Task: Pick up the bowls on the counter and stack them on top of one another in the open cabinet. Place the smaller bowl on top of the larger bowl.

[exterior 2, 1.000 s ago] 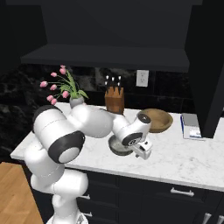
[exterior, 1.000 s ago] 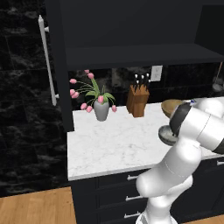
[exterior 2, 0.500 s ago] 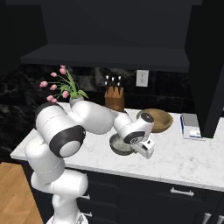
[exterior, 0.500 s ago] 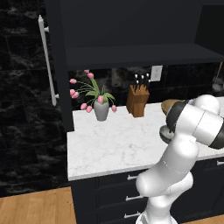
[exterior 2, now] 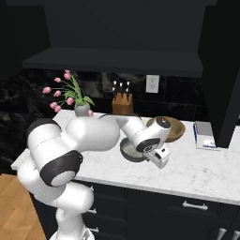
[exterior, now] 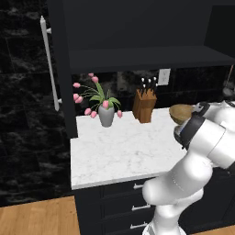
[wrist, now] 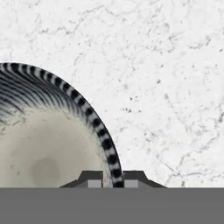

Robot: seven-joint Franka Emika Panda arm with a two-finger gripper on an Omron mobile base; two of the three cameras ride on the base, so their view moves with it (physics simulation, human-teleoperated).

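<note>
Left base view: the arm bends over the right end of the counter [exterior: 114, 151]. The large bowl [exterior: 181, 113] peeps out at about 11 o'clock from the wrist, beside the knife block [exterior: 145, 105]. The vase [exterior: 106, 115] stands well apart at 9 o'clock from the block. The cabinet [exterior: 142, 59] hangs open above, its shelf bare. The hand itself is hidden behind the forearm here.

Right base view: the gripper [exterior 2: 160, 159] is low over the marble, at the 4 o'clock edge of the small bowl [exterior 2: 131, 151]. This grey bowl lies just beside the large bowl, toward 8 o'clock from it. A small box [exterior 2: 204, 135] rests at 3 o'clock from the large bowl.

Hand view: the small bowl's striped rim [wrist: 98, 127] runs down between the two fingertips [wrist: 91, 179], one inside over the pale floor, one outside over the marble. They grip the wall with no gap either side; I judge them clamped, though the contact itself is too low in the picture to be sure.

By my reading the step is the lift and carry of the small bowl. To do it well, keep the grip closed and go on lifting straight up before swinging. The large bowl should go on the shelf first, so this one may need parking or holding until then.
</note>
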